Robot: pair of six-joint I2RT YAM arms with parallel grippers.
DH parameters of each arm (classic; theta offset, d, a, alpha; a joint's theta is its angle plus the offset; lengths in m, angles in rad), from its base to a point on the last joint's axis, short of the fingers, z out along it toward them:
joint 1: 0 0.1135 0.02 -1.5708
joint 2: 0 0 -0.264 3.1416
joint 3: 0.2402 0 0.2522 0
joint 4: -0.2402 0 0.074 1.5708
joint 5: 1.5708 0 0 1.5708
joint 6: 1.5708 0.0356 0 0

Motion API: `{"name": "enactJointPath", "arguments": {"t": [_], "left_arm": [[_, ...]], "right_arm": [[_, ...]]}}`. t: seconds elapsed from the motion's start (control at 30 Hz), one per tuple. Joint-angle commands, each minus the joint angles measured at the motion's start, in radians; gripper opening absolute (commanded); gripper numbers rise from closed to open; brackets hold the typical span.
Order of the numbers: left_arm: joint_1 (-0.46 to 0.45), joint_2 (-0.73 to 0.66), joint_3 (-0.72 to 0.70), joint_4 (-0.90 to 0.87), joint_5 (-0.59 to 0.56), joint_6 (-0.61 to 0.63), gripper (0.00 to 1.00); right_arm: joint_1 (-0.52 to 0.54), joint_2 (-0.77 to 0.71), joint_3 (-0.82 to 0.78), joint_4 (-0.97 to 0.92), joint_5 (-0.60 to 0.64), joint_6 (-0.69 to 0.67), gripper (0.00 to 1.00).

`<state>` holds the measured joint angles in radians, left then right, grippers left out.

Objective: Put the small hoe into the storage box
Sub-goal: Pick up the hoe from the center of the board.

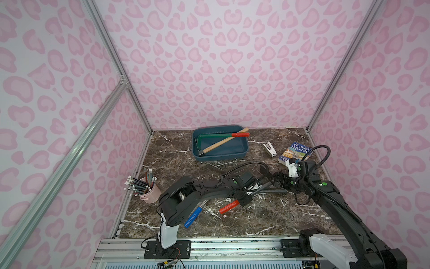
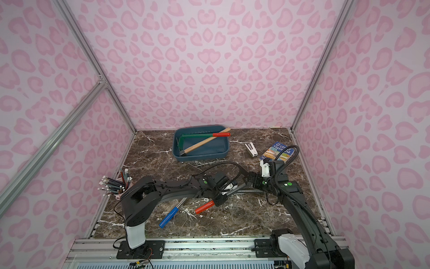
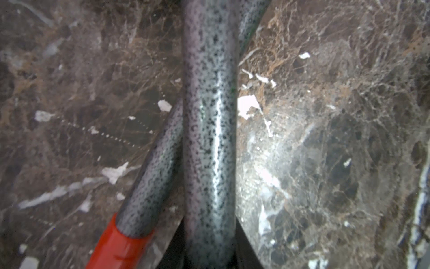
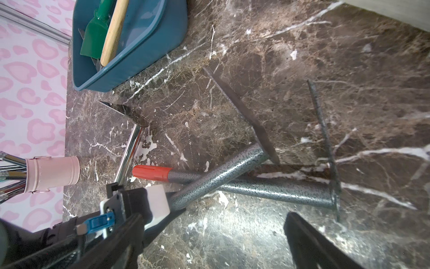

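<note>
Where it lies: the small hoe (image 4: 232, 166) is down on the surface (image 1: 256, 221), near the front and well apart from the storage box (image 1: 221, 157). Its speckled grey handle crosses over a red-gripped tool (image 4: 151, 173) and touches it.
Left side: the left end effector (image 1: 244, 198) is clamped tight on that speckled handle, just beside the crossing. In the left wrist view the tube runs straight through the jaws.
Right side: the right end effector (image 2: 250, 180) hangs near the tool heads with its jaws wide and nothing in them.
Handling: it looks like a stiff metal tube with a flat blade (image 4: 242, 111), so probably head-heavy. The painted tube looks smooth and could swivel in a pinch.
Where to hold: the handle, never the thin edge. This grip sits well away from the blade, so I'd expect the head to droop.
Box: a green tool (image 1: 216, 135) and a wooden-handled tool (image 1: 223, 142) already lie inside, so space looks tight.
Risk: the red-gripped tool underneath may get dragged along.
</note>
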<state>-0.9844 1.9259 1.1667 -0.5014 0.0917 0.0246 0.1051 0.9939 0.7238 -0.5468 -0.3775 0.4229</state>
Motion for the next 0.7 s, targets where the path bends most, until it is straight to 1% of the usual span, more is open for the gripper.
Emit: {"name": "enactJointPath", "arguments": {"t": [0.0,0.1,0.23,0.4,0.53,0.67], "left_arm": [[0.0,-0.041,-0.008,0.055,-0.038,-0.005,0.04],[0.0,-0.054,-0.015,0.064,-0.073,-0.008,0.04],[-0.001,-0.059,-0.018,0.072,-0.079,-0.012,0.04],[0.0,-0.068,-0.018,0.078,-0.092,-0.018,0.04],[0.004,-0.09,-0.024,0.091,-0.095,-0.039,0.04],[0.01,-0.11,-0.028,0.094,-0.087,-0.043,0.04]], "right_arm": [[0.001,-0.001,0.001,0.017,-0.008,0.001,0.99],[-0.001,0.002,0.001,0.023,-0.02,0.002,0.99],[0.0,0.002,0.008,0.018,-0.029,-0.008,0.99],[0.0,-0.016,0.01,0.019,-0.077,-0.044,0.99],[0.0,-0.019,0.01,0.024,-0.141,-0.062,0.99],[0.0,-0.019,0.007,0.036,-0.159,-0.058,0.99]]}}
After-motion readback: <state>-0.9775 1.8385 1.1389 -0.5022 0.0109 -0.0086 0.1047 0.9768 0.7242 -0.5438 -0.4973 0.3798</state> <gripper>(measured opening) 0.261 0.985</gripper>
